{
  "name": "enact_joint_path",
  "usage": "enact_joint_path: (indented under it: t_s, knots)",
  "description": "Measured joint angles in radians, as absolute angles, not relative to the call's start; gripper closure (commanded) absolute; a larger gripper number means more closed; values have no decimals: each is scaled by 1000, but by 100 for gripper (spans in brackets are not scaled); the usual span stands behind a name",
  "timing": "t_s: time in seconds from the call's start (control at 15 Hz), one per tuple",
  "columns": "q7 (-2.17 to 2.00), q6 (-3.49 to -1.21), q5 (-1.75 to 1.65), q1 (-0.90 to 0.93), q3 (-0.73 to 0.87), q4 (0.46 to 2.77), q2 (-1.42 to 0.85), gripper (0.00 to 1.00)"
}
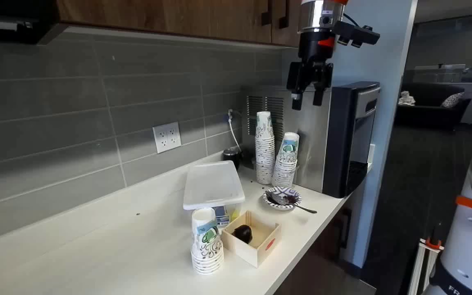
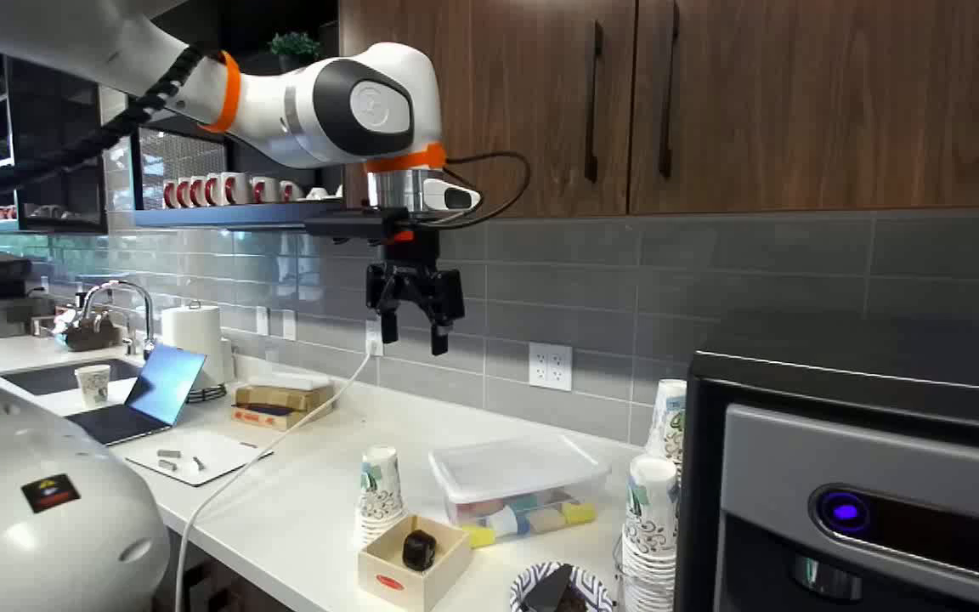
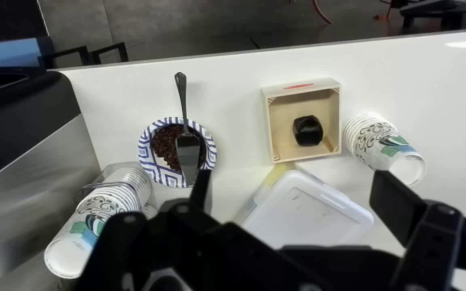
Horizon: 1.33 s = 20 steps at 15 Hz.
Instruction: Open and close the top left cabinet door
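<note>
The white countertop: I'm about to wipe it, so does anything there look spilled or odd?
In an exterior view, small dark specks on the white countertop stand out against its pale surface, possibly spilled crumbs; too small to identify.

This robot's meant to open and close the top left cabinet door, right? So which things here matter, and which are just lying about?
For the job:
top left door
its handle
gripper, open

Just lying about:
paper cups
wooden box
plastic tub
bowl
spatula
laptop
</note>
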<state>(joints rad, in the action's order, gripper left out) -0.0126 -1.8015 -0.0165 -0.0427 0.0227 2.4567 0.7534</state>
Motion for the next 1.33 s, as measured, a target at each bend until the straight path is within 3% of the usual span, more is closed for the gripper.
enact_joint_path:
  t_s: [1.33]
  knots:
    - [-65,-1851,-120,-48,-45,2385,740,0]
